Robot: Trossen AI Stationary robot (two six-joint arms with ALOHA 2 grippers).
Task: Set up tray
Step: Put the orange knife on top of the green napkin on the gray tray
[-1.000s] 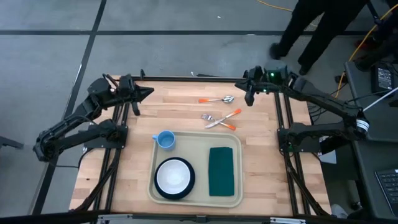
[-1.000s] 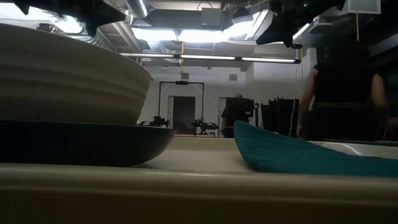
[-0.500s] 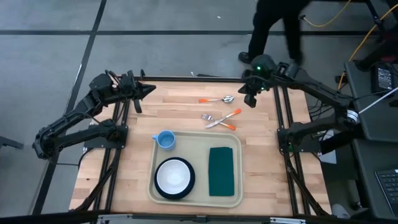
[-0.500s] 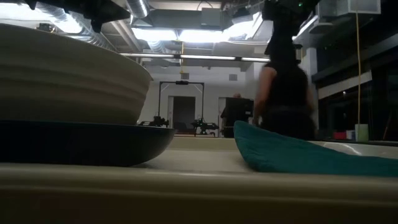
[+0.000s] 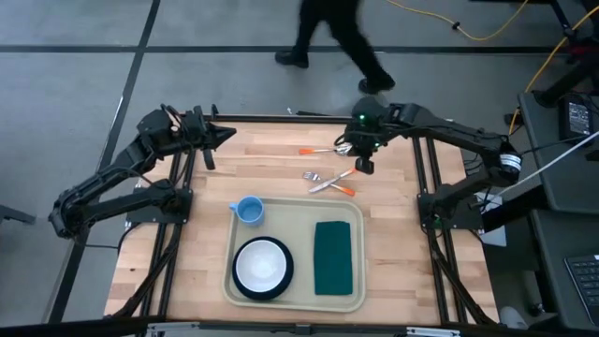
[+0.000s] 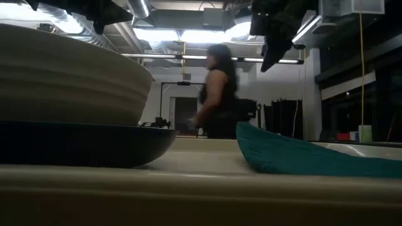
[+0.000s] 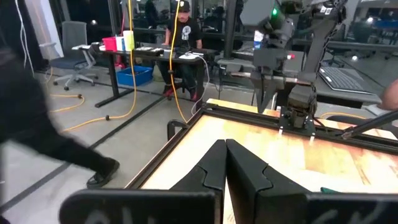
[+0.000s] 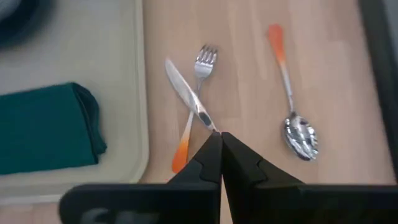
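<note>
The beige tray (image 5: 293,292) lies at the table's near middle. It carries a white bowl (image 5: 263,264) on a dark plate, a folded dark green napkin (image 5: 332,257) and a blue cup (image 5: 249,210). Beyond its far edge, a fork (image 8: 200,78) and a knife (image 8: 184,90) with orange handles lie crossed on the wood, and a spoon (image 8: 295,124) lies farther off. My right gripper (image 5: 363,163) hovers shut above the crossed cutlery (image 5: 332,181), touching nothing; its fingertips (image 8: 221,146) hide the knife's handle. My left gripper (image 5: 223,137) waits shut at the far left corner.
A person walks across the floor beyond the table's far edge (image 5: 332,37). Bare wood lies between the tray and the cutlery and along the table's left side. In the low view the bowl (image 6: 63,81) and napkin (image 6: 295,154) fill the foreground.
My right gripper has swung from the table's far right corner toward the left and near, ending over the crossed fork and knife; its fingers stay shut. The person behind the table has walked from right to left. Nothing on the table has moved.
</note>
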